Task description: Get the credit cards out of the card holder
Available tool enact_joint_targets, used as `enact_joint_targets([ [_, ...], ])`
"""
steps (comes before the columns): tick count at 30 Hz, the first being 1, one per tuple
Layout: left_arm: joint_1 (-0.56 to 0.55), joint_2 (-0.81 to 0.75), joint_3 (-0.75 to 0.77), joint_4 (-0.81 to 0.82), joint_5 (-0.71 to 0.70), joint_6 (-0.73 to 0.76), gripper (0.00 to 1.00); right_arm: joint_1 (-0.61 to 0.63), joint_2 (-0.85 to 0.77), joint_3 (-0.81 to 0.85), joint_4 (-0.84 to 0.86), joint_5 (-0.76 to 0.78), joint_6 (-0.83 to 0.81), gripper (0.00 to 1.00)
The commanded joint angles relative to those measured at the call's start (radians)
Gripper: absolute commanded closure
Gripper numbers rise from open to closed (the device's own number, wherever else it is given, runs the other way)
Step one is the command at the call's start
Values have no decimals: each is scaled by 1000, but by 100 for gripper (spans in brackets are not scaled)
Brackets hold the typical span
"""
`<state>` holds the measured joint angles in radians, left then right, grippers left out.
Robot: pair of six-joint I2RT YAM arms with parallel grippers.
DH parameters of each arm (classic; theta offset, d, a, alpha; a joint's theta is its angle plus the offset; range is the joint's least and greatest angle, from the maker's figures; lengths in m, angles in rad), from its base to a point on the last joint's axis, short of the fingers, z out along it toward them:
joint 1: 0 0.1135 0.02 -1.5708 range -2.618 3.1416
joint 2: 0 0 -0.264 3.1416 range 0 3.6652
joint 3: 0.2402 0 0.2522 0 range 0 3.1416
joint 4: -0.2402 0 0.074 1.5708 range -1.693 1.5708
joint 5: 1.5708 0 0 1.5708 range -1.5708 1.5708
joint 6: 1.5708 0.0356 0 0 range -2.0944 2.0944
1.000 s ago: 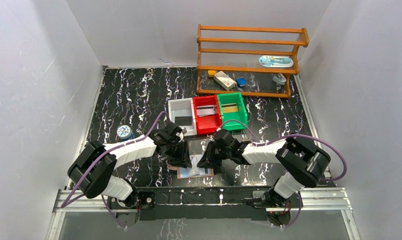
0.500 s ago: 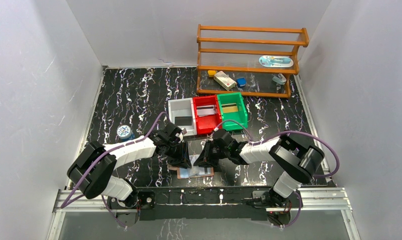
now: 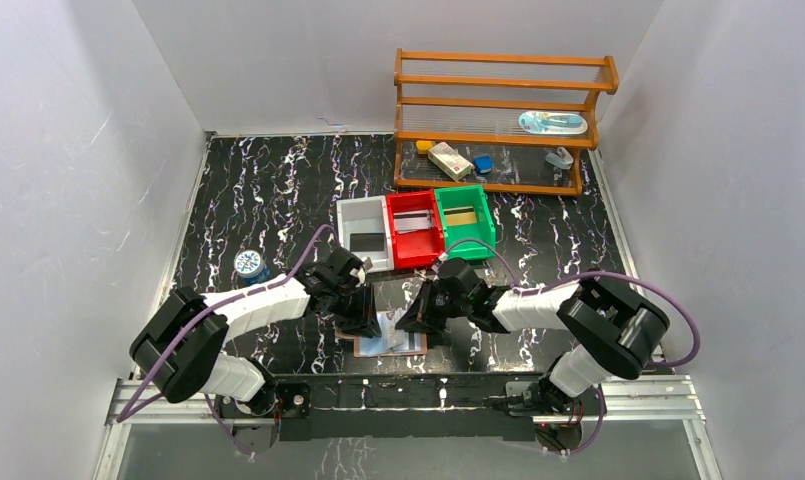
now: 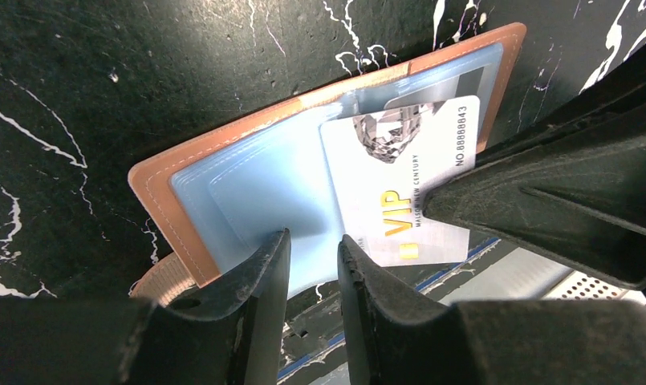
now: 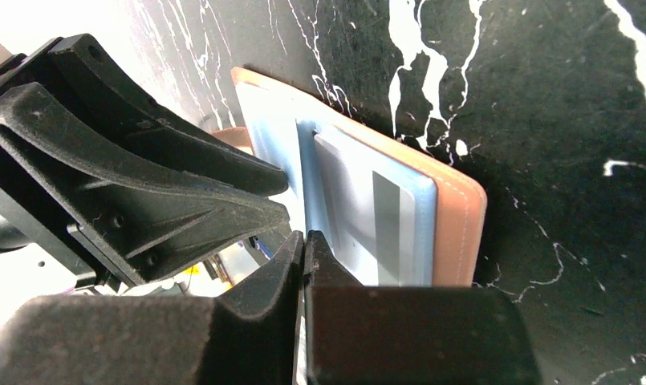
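Observation:
The card holder (image 3: 388, 343) lies open near the table's front edge, tan-brown with light blue lining (image 4: 255, 192). A pale credit card (image 4: 408, 180) marked VIP sticks partly out of its pocket. My left gripper (image 4: 313, 253) has its jaws a narrow gap apart, tips pressing on the blue lining; it also shows in the top view (image 3: 363, 320). My right gripper (image 5: 304, 241) is shut on the VIP card's edge; it also shows in the top view (image 3: 416, 320). A second grey card (image 5: 367, 216) with a dark stripe sits in the other pocket.
White (image 3: 363, 232), red (image 3: 413, 228) and green (image 3: 465, 220) bins stand just behind the grippers. A wooden rack (image 3: 498, 120) with small items is at the back right. A small round tin (image 3: 248, 264) sits at the left. The metal rail (image 3: 398, 395) runs along the front edge.
My right gripper has shifted slightly left, then back right, at the wallet. My left gripper has stayed on the wallet.

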<state>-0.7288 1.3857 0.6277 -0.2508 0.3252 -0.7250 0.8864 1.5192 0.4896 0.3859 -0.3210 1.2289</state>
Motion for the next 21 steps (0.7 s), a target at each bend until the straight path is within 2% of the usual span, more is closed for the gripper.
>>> enact_joint_targets([
  [1, -3, -13, -26, -71, -53, 19, 71, -10, -44, -23, 15, 2, -9, 92],
  [6, -4, -38, 3, 8, 22, -25, 64, -11, -10, -19, 46, -17, -5, 90],
  [10, -4, -72, 53, -1, -6, -28, 60, -10, 2, -27, 80, -18, 17, 88],
  [14, -4, -67, 60, 41, 45, -36, 60, -10, 11, -27, 79, -13, 24, 85],
  [21, -5, 10, 20, 85, 94, -29, 66, -11, 32, -32, 91, -22, 37, 81],
])
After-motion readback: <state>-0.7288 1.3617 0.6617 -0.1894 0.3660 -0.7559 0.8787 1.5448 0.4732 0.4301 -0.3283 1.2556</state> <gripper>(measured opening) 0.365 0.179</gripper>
